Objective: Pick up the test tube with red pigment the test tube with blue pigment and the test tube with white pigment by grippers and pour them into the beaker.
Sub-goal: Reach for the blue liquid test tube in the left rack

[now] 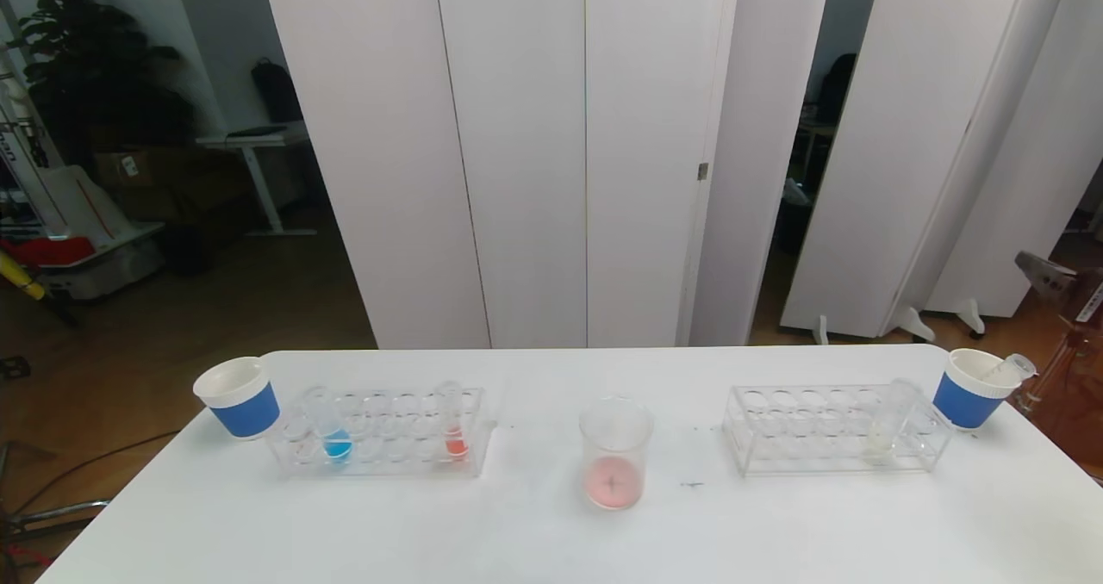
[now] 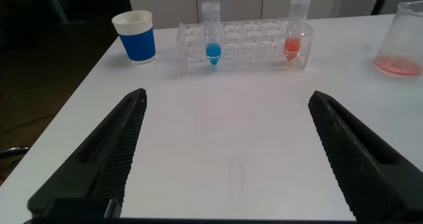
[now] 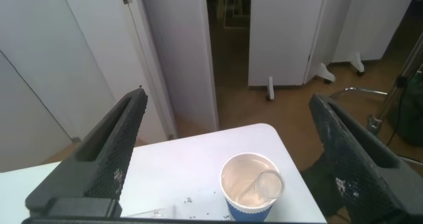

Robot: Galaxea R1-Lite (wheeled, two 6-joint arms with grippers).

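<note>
The test tube with blue pigment [image 1: 333, 433] and a tube with orange-red pigment [image 1: 452, 429] stand in the clear left rack [image 1: 388, 412]. The test tube with white pigment [image 1: 888, 425] stands in the right rack [image 1: 793, 429]. The beaker [image 1: 613, 425] stands between the racks with pink-red pigment at its bottom. Of my grippers, only part of the right one shows in the head view. My left gripper [image 2: 228, 94] is open and empty above the table, facing the blue tube [image 2: 212, 29], the red tube [image 2: 297, 27] and the beaker [image 2: 402, 26]. My right gripper [image 3: 228, 95] is open and empty above the table's far right corner.
A white cup with a blue band [image 1: 961, 399] at the far right corner holds an empty tube [image 1: 1010, 367]; both show in the right wrist view, the cup [image 3: 251, 214] and the tube [image 3: 264, 184]. Another such cup [image 1: 239, 397] stands left of the left rack. White partitions stand behind the table.
</note>
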